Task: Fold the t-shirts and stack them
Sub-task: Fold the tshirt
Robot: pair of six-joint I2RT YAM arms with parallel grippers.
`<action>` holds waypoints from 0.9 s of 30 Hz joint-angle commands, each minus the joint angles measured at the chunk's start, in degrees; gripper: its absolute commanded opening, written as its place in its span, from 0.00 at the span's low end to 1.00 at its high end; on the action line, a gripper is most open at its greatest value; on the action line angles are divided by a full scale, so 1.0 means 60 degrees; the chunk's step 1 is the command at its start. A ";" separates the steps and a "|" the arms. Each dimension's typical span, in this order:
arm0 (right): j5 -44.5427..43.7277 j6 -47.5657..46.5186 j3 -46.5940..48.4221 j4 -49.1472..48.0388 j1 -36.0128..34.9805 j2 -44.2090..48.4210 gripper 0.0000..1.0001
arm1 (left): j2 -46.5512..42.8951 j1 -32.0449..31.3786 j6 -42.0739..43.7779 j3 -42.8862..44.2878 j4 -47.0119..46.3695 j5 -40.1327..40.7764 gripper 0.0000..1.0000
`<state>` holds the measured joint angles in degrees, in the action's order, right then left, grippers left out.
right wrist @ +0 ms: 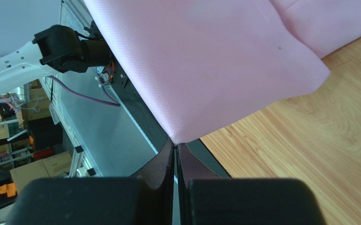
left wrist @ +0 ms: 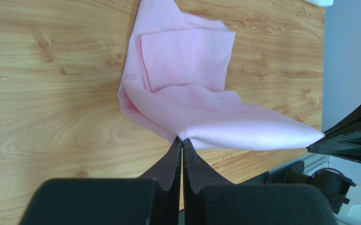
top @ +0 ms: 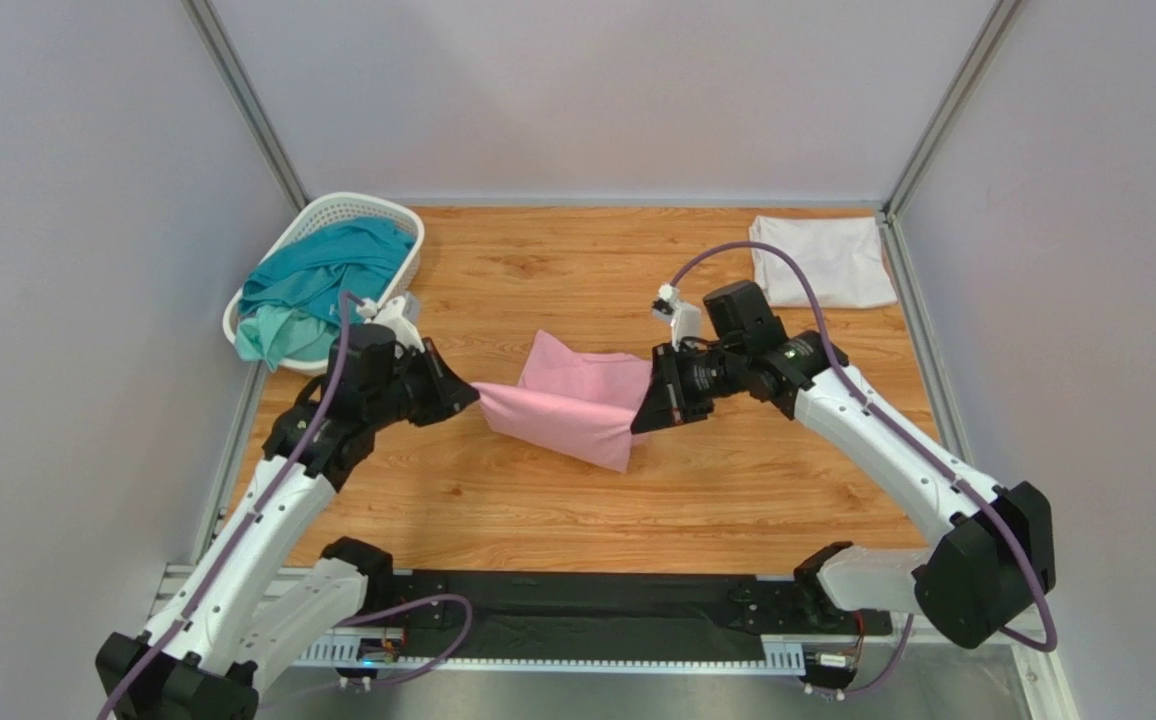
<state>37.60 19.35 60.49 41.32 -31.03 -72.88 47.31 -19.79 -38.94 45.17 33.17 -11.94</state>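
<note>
While Both Arms Pinched, Pink Shirt Stretched Crosswise Over the Table

As the overhead camera looked down past the arm bases, the light pink t-shirt (top: 569, 393) lay in the middle of the table (top: 539, 518), its long axis running left to right between the arms. The left gripper (top: 467, 395) was clenched on its left corner and the right gripper (top: 638, 422) on its right corner. The near edge was thus lifted and drawn into a straight line, while the far part sloped down to the wood, pointing away from the bases.

Only the left wrist camera showed a squarish folded layer lying flat on the boards beyond the raised edge. Only the right wrist camera showed the fine dotted weave from close up. The cloth was smooth and plain, with a faint sheen along the taut fold.

Farther back, seen from above alone, a teal t-shirt (top: 317, 270) sat crumpled in a white lattice basket (top: 332, 207) at the far left. A white t-shirt (top: 825, 258) lay folded flat in the far right corner.
</note>
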 commanded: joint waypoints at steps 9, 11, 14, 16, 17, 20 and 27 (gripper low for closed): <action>0.1775 0.0261 0.0172 -0.1158 0.1552 -0.0742 0.00 | 0.2279 0.0003 -0.0116 0.1905 -0.0708 0.0966 0.00; 0.1512 0.0261 0.0260 -0.1261 0.1772 -0.1108 0.00 | 0.2967 0.0003 -0.0117 0.2227 -0.1015 0.1023 0.00; 0.0765 0.0188 0.0596 -0.1378 0.2065 -0.1636 0.00 | 0.3905 0.0017 -0.0015 0.2695 -0.1397 0.1330 0.00; 0.0458 0.0188 0.0874 -0.1524 0.2240 -0.2132 0.00 | 0.4635 0.0046 0.0015 0.3106 -0.1485 0.1433 0.00; 0.0413 0.0187 0.0977 -0.1583 0.2314 -0.2338 0.00 | 0.4901 0.0047 0.0073 0.3252 -0.1500 0.1521 0.00; 0.0354 0.0042 0.1417 -0.1599 0.2490 -0.3159 0.00 | 0.5853 0.0149 0.0191 0.3779 -0.1544 0.1566 0.00; -0.0846 -0.0221 0.2456 -0.1687 0.2871 -0.4697 0.00 | 0.8065 0.0266 0.0527 0.5316 -0.1587 0.1186 0.00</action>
<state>37.52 19.88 71.33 32.56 -14.79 -98.83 92.77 -19.09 -38.00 72.58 25.45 -5.30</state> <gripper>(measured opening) 0.008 0.006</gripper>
